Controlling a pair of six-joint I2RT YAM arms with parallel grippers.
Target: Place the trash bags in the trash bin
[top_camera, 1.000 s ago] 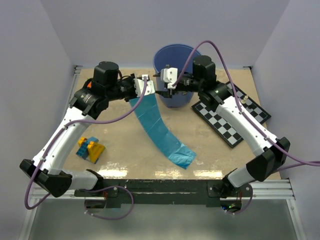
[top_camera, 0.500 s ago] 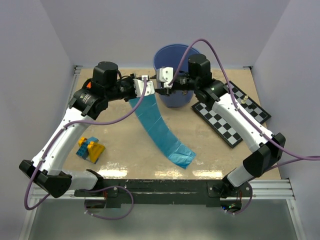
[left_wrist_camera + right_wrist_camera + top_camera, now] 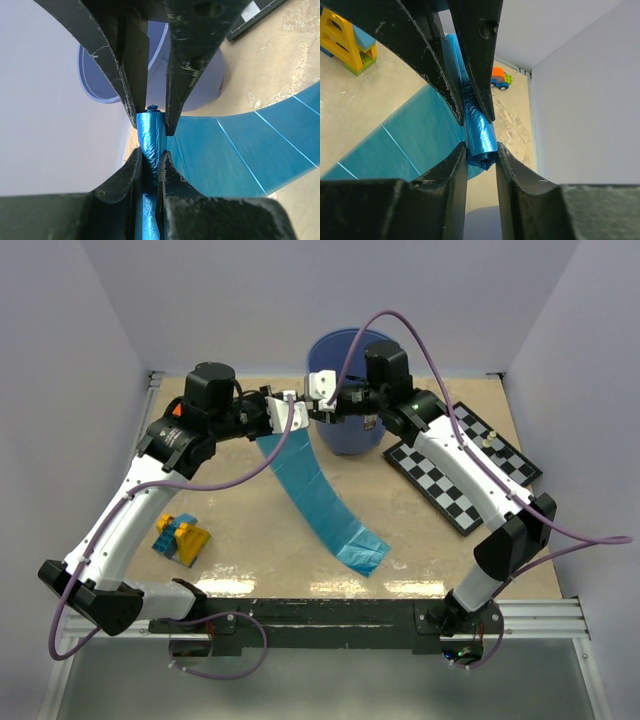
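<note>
The trash bags are a tight bright-blue roll [image 3: 303,412] with a long strip [image 3: 318,495] unrolled across the table. My left gripper [image 3: 295,412] is shut on the roll, seen pinched between its fingers in the left wrist view [image 3: 150,155]. My right gripper [image 3: 314,410] faces it from the right, and its fingers press both sides of the roll's free end [image 3: 480,150]. The roll hangs above the table, just left of the blue trash bin [image 3: 350,438]. The bin also shows behind the fingers in the left wrist view [image 3: 100,75].
A black-and-white chessboard [image 3: 465,475] lies right of the bin. Yellow and blue toy blocks [image 3: 180,538] sit at the left, under the left arm. A small orange toy car [image 3: 499,79] stands near the back wall. The strip's crumpled end [image 3: 362,550] lies near the front edge.
My right gripper has moved left from the bin's front to the roll's free end and now presses it. The left gripper and the strip have stayed put.
</note>
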